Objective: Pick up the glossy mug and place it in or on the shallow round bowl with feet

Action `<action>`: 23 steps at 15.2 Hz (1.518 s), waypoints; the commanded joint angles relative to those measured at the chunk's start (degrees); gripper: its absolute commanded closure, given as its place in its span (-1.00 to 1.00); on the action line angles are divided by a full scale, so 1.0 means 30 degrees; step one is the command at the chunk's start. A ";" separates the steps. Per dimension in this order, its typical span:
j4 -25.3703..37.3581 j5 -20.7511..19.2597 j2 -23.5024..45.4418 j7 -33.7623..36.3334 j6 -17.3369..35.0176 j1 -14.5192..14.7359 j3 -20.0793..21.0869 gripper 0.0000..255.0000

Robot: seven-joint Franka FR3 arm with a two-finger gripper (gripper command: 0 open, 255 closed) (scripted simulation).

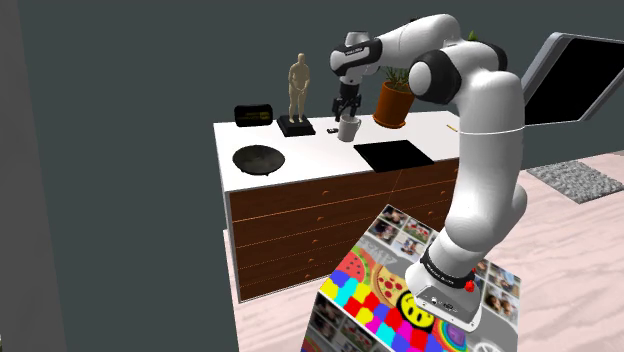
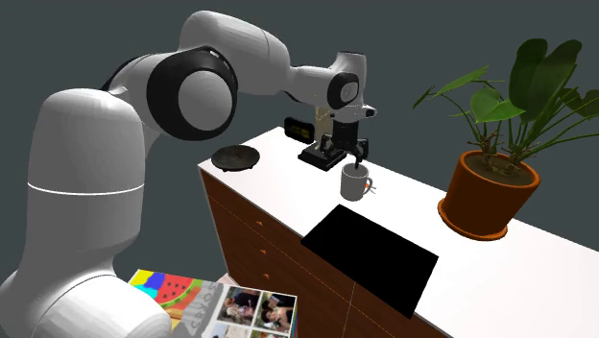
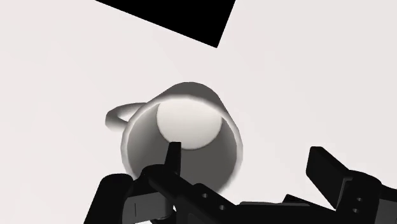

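Nearest: the stand (image 1: 420,290), a box covered in bright pictures, on a pale floor (image 1: 570,260). The white arm (image 1: 490,130) rises from it and bends over the bench (image 1: 310,165), which has a white top over brown drawers (image 1: 320,215).

Landmark: the flat black cooktop (image 1: 393,155), set in the bench top near its front edge.

- Bowl (image 1: 257,158): dark, shallow and round. It sits on the bench well off to the shoulder view's left of the cooktop, at about the same depth. Its feet can't be made out.
- Mug (image 1: 348,129): pale and glossy, upright, mouth up, handle at its side. It is just beyond the cooktop's far left corner in the shoulder view and well apart from the bowl. It looks to be resting on the bench top.
- Gripper (image 1: 347,112): black, pointing down directly over the mug, so also just past the cooktop.
- Fingers (image 3: 170,156): spread apart and clasping nothing. In the wrist view one tip lies over the mug's mouth, and the other (image 3: 331,172) stands clear outside the wall. Can't tell whether the inner tip touches the rim.

Farther back:
- Tan statuette (image 1: 297,88) on a black base, beyond the cooktop and to its left in the shoulder view.
- Orange plant pot (image 1: 393,103), straight behind the cooktop at the bench's far edge.
- Black box (image 1: 255,114), farthest left of the cooktop, at the back corner.
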 commanded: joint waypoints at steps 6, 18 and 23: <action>-0.0806 0.0258 0.0764 -0.0205 0.1554 -0.0157 0.0108 -1.00; -0.0804 0.0258 0.0764 -0.0205 0.1551 -0.0157 0.0108 1.00; -0.0804 0.0258 0.0764 -0.0205 0.1551 -0.0157 0.0108 1.00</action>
